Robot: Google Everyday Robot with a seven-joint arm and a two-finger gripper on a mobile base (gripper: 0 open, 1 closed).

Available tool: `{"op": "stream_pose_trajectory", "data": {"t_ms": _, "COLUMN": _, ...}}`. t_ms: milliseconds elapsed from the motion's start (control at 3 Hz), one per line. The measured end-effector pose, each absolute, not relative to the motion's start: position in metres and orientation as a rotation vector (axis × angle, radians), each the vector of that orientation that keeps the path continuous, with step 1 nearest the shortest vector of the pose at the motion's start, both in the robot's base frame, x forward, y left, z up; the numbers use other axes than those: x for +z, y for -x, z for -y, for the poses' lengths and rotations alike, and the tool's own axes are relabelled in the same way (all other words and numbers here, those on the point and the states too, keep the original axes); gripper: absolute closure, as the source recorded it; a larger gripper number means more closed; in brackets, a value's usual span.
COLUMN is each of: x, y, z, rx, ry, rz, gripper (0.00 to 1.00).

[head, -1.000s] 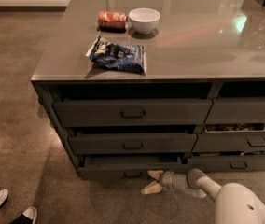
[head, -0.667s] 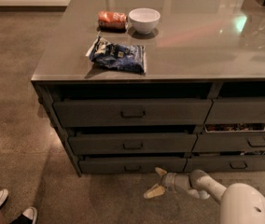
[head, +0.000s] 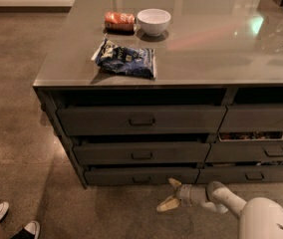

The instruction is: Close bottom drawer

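Fingers (head: 165, 204) of the gripper (head: 169, 194) are splayed, grasping nothing, just in front of the bottom drawer (head: 141, 176). That drawer looks pushed in, lowest beneath the front edge of the surface (head: 206, 59). A blue bag (head: 126, 59) lies near the front-left corner.

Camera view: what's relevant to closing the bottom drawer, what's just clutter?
Job: bottom drawer; end effector, open, just in front of it near the floor.
Lying about: blue snack bag, white bowl, orange can, all on the countertop.
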State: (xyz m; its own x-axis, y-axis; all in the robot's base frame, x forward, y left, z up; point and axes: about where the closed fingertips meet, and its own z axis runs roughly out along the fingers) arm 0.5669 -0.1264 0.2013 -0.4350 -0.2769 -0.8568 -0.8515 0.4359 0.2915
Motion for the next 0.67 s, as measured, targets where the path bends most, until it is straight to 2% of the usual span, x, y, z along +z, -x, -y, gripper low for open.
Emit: {"op": "stream_pose_trajectory", "data": {"t_ms": 667, "x": 0.267, "y": -0.555, "z": 0.209, "rx": 0.767, "ry": 0.875, "rz": -1.984, "gripper": 0.0}}
